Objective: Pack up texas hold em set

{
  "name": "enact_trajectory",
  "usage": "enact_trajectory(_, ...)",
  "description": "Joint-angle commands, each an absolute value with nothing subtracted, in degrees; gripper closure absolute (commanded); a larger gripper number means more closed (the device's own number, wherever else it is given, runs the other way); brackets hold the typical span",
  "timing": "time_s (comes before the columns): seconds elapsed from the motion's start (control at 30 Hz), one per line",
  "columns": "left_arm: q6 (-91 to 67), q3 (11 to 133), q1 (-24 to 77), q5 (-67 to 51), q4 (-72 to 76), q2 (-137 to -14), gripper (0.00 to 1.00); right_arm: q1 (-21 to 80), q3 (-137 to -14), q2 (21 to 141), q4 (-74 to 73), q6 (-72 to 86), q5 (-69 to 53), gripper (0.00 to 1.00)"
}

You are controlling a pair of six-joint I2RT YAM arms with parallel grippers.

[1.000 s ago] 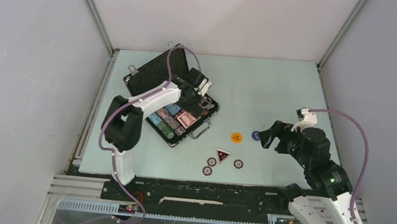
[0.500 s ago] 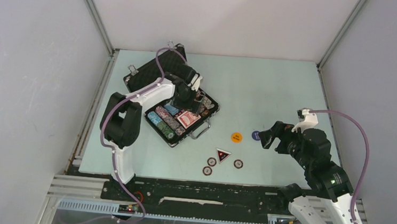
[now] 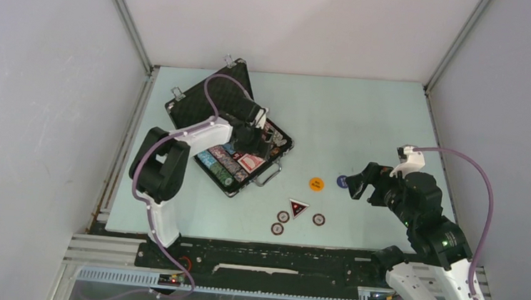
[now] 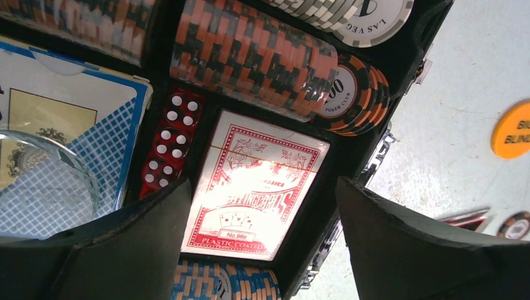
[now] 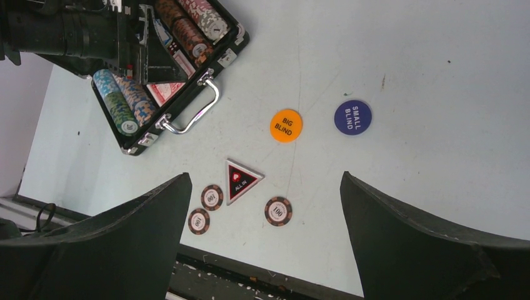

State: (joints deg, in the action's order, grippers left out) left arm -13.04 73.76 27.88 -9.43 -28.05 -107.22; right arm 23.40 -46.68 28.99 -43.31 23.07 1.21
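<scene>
While the left gripper [image 3: 257, 142] hangs over the red card deck [image 4: 256, 187], jaws spread and empty, inside the open briefcase [image 3: 194, 105] on the table's [image 3: 365, 115] left side, the right gripper [image 3: 354, 183] gapes empty beside the blue button [image 3: 342, 181], well apart from the case.

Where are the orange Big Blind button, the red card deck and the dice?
Big Blind button [image 5: 286, 125]: right wrist view, centre of its face.
Red card deck [image 4: 259, 187]: left wrist view, centre of its front.
Dice [image 4: 169, 142]: left wrist view, middle die of the row.
</scene>
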Motion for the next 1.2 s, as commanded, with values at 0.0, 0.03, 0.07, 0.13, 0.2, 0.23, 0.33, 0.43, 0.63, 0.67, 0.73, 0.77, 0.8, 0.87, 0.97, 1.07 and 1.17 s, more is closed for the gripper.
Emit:
enact_trajectory(0.0,-14.5,72.9,32.7,-5.4,-30.4,-104.1,0.06,24.0,-46.4,29.0,-41.1,22.6,1.4,0.00)
enact_trajectory(0.03,-14.2,73.5,32.9,-4.4,-31.1,-103.3,0.04,24.0,-46.3,29.1,-41.0,22.5,1.5,0.00)
enact_trajectory(0.07,-14.0,74.1,33.0,-3.8,-31.7,-102.6,0.03,24.0,-46.3,29.3,-40.9,22.4,1.4,0.00)
enact_trajectory(0.13,-14.0,75.1,33.0,-3.3,-32.8,-101.3,0.00,24.0,-46.2,30.0,-40.8,22.3,1.3,0.00)
enact_trajectory(0.2,-14.2,75.5,33.1,-3.4,-33.2,-99.7,0.00,24.0,-46.2,30.9,-40.7,22.4,1.3,0.00)
enact_trajectory(0.23,-14.4,75.7,33.2,-3.6,-33.4,-98.9,0.00,24.0,-46.3,31.4,-40.6,22.5,1.2,0.01)
enact_trajectory(0.33,-14.7,75.9,33.2,-3.0,-34.2,-96.5,0.00,24.0,-46.3,32.6,-40.6,22.7,0.9,0.01)
enact_trajectory(0.43,-15.6,75.1,33.3,-3.4,-34.3,-93.5,0.00,24.0,-46.7,34.1,-40.8,23.0,0.6,0.00)
enact_trajectory(0.63,-22.8,65.4,36.1,-12.9,-25.0,-84.3,0.00,24.0,-46.7,39.3,-40.7,25.1,-0.3,0.00)
enact_trajectory(0.67,-25.6,62.8,37.2,-14.3,-22.3,-82.8,0.00,24.0,-46.7,41.0,-40.5,25.6,-1.5,0.00)
enact_trajectory(0.73,-29.0,58.6,40.2,-14.3,-18.9,-80.4,0.00,23.9,-46.7,44.5,-39.9,25.8,-3.0,0.01)
enact_trajectory(0.77,-30.3,56.7,41.9,-13.4,-17.8,-79.5,0.00,23.8,-46.7,46.3,-39.8,26.0,-3.5,0.02)
enact_trajectory(0.8,-31.4,55.3,43.9,-11.9,-16.8,-78.7,0.00,23.8,-46.7,47.9,-39.5,25.9,-4.1,0.02)
enact_trajectory(0.87,-31.8,54.1,48.4,-8.8,-15.7,-78.3,0.00,23.8,-46.7,50.5,-39.7,26.1,-4.0,0.02)
enact_trajectory(0.97,-31.1,57.1,54.1,-4.7,-17.4,-82.1,0.00,23.0,-46.7,51.7,-40.0,28.0,-1.6,0.02)
enact_trajectory(1.07,-29.9,61.6,58.1,-0.4,-20.9,-88.3,0.00,21.4,-46.9,49.0,-40.6,30.0,-0.1,0.02)
enact_trajectory(1.17,-27.1,67.1,60.5,2.5,-24.0,-95.4,0.00,20.6,-48.1,42.9,-42.8,30.2,4.3,0.02)
